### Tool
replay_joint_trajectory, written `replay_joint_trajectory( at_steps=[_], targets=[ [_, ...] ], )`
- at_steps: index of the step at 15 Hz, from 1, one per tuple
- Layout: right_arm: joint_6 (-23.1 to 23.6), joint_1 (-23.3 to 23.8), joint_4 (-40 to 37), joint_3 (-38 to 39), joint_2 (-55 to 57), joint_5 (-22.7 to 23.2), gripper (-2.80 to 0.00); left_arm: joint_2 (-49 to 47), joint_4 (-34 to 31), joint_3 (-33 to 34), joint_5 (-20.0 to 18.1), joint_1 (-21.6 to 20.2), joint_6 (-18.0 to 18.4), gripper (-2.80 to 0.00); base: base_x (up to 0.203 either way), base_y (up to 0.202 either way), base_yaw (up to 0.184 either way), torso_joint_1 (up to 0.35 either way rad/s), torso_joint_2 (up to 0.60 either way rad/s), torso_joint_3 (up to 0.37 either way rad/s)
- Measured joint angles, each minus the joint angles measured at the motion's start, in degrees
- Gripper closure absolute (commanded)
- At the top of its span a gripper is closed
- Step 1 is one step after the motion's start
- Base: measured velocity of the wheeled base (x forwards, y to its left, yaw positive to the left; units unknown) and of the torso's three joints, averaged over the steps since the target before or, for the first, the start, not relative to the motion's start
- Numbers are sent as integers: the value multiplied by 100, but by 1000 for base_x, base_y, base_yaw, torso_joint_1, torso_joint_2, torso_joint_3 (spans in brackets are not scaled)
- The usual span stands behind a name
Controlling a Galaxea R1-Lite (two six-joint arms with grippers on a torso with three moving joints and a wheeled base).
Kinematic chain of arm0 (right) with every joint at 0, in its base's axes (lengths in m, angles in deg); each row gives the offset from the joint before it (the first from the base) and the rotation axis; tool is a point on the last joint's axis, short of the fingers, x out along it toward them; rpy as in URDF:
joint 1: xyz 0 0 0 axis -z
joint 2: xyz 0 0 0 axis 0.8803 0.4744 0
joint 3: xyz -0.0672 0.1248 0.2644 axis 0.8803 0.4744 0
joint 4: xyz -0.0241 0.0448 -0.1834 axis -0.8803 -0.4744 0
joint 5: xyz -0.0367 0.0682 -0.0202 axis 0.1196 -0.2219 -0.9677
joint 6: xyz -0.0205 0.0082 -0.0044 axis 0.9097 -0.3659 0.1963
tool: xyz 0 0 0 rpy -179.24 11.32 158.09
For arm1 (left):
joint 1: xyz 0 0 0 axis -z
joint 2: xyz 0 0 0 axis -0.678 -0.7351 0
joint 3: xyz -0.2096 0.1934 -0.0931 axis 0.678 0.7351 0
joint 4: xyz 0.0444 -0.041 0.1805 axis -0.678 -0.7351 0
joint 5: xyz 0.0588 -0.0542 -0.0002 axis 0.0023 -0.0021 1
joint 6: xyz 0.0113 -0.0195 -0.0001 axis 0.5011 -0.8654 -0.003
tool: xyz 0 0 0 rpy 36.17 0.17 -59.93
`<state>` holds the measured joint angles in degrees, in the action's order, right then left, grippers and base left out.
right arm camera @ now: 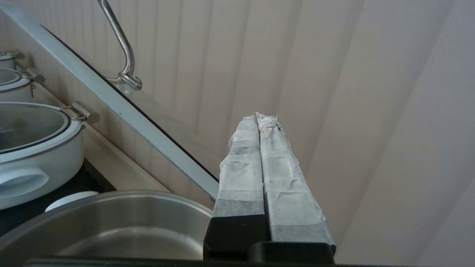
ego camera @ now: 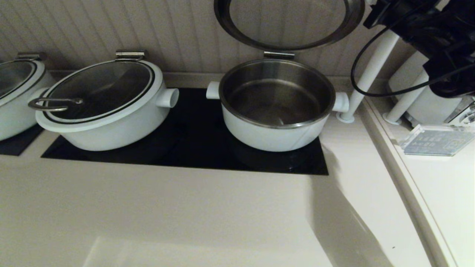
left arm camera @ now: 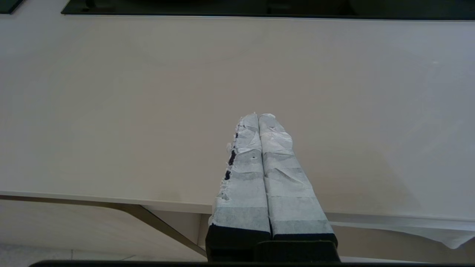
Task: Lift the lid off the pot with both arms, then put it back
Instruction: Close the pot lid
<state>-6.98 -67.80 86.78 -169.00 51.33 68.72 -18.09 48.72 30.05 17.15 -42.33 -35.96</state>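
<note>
Lid (ego camera: 289, 22) is swung up on its hinge bracket (ego camera: 278, 55), standing open against the far panelled wall (ego camera: 148, 29) above the pot (ego camera: 276, 107), which sits on the right side of the black cooktop (ego camera: 193, 141), steel inside empty. In my right wrist view the lid leans tilted, its steel handle (right arm camera: 124, 52) sticking out on the side facing the wall. My right gripper (right arm camera: 259, 118) is up high, right of the pot and just beside the lid's edge, fingers clenched together on nothing. My left gripper (left arm camera: 258, 116) is also pinched closed and empty, parked over bare desk (left arm camera: 148, 104) near the front edge, well apart from the pot; left arm doesn't show in the head view. Judgement: lift half looks done, put-back still to do. Risks: lid only rests tilted, so a nudge from my right gripper could tip it forward and it slams onto the steel rim, since nothing holds it. Both grippers would have to open before taking the handle or rim; a one-sided grab could twist the hinge. Wider lidded pot (ego camera: 105, 107) sits to the left, another further left (ego camera: 16, 92), both clear. Cable (ego camera: 371, 74) loops near the white posts (ego camera: 371, 70) on the right, possible snag.
</note>
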Motion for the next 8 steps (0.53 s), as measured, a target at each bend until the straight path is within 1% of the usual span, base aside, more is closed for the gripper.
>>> replay_joint_trajectory(
  at_steps=[8],
  targets=[
    [-9,-29,157,486,-187,91,0,0,-1,0,0,0,0,0,0,0,0,0,0,0]
  ],
)
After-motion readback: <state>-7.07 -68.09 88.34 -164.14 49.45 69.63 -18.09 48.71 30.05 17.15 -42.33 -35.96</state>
